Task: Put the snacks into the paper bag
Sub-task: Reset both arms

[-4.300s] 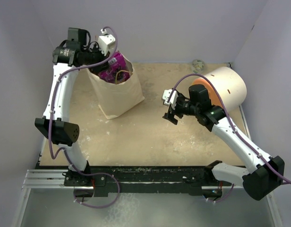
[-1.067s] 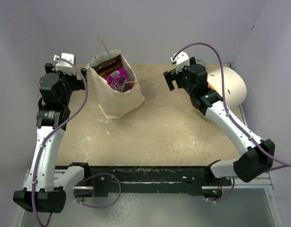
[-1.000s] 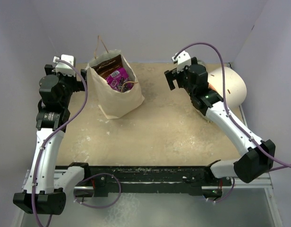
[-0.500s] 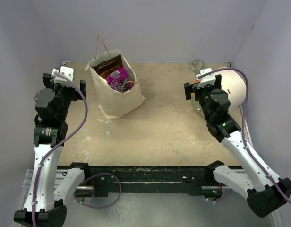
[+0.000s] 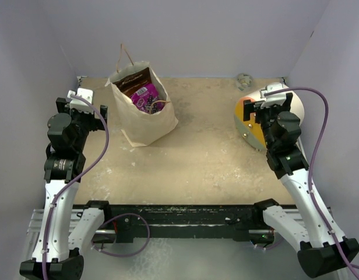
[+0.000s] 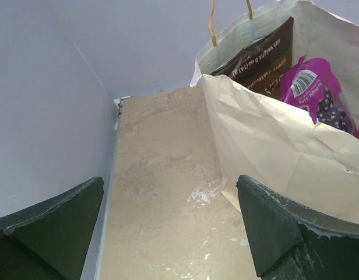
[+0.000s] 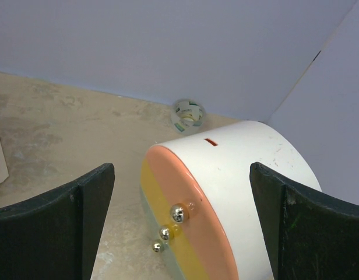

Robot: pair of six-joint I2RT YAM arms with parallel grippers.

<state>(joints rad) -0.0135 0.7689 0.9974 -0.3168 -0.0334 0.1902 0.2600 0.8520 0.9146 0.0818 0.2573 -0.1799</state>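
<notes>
Snacks (image 6: 317, 93) in the paper bag (image 6: 267, 146), beside spread left fingers (image 6: 284, 233), apart.

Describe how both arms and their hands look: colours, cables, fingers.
The left arm and right arm have white link shells, black joints and a loose purple cable looping alongside. The left hand and right hand each carry a white block and two broad, black wedge-shaped fingers with scuffed edges.
</notes>
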